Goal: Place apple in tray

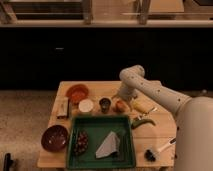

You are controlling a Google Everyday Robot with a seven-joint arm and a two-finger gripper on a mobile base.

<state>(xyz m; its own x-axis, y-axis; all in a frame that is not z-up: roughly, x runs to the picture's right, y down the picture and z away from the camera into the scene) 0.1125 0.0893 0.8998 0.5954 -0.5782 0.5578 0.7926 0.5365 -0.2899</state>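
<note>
The apple (120, 106) is a small yellow-orange fruit with a reddish blush on the wooden table, just beyond the far rim of the green tray (102, 120). The tray is large and rectangular and holds a dark cluster of fruit at its left and a grey wedge-shaped item at its middle. My gripper (122, 99) hangs from the white arm that reaches in from the right and sits right at the apple, directly above it.
A red-orange bowl (77, 92) stands at the back left. A white cup (86, 105) and a dark cup (105, 104) stand left of the apple. A yellow corn-like item (141, 107) and a green pepper (143, 122) lie right. A dark-red bowl (54, 138) and a black brush (156, 151) sit in front.
</note>
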